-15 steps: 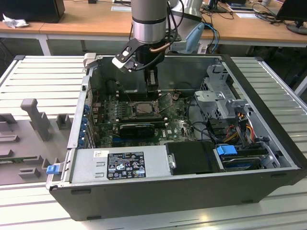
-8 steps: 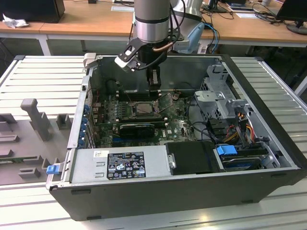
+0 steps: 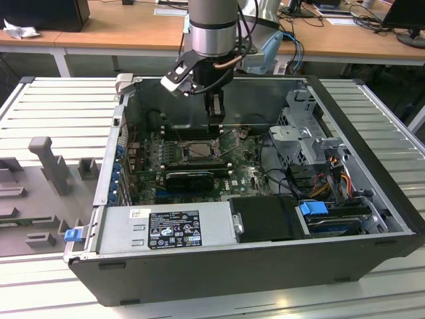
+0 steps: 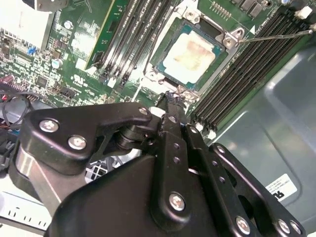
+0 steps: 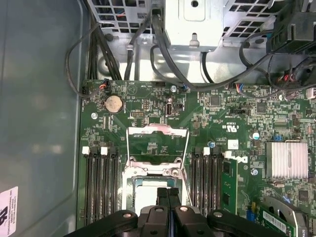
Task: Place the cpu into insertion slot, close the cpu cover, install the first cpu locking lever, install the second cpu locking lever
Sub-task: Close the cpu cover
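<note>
The cpu (image 4: 190,54), a pale square chip, lies flat in the insertion slot (image 4: 228,39) on the green motherboard. In the first wrist view the cpu (image 5: 144,197) shows just beside my fingers, inside the slot's metal rim (image 5: 148,170). The cpu cover (image 5: 158,130) is swung open beyond the slot, with board showing through its window. Two thin locking levers (image 5: 128,150) (image 5: 186,153) stand raised along its sides; one lever (image 4: 276,35) shows as a thin rod. My gripper (image 4: 172,96) (image 5: 168,191) (image 3: 214,123) hangs just above the slot's edge, shut with nothing in it.
Black memory slots (image 5: 98,182) (image 5: 210,177) flank the socket on both sides. A finned heatsink (image 5: 286,159) and a card (image 3: 189,178) sit nearby. The case holds a power supply (image 3: 166,229), a drive cage (image 3: 302,133) and cable bundles (image 5: 163,54).
</note>
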You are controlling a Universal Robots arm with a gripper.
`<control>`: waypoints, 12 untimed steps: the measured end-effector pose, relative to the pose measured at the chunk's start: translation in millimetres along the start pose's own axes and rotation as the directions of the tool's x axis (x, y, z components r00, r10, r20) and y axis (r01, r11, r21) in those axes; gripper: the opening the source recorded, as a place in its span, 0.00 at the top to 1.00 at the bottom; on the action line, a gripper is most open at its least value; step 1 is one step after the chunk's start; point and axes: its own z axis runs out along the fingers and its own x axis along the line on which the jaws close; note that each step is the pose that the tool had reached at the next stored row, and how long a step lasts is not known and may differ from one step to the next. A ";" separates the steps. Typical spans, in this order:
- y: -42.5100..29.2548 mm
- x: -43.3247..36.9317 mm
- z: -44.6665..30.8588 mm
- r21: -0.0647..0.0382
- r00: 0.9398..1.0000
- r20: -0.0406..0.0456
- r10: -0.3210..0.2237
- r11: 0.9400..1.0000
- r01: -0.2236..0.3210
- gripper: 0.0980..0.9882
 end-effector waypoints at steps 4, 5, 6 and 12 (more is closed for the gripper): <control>8.2 -0.1 2.0 0.000 1.000 0.001 0.000 1.000 0.000 0.99; 9.9 -0.1 2.4 0.000 1.000 0.001 0.000 1.000 0.000 0.99; 12.2 -0.1 3.0 0.000 1.000 0.001 0.000 1.000 0.000 0.99; 21.2 -0.2 4.7 0.000 1.000 0.001 0.000 1.000 0.000 0.99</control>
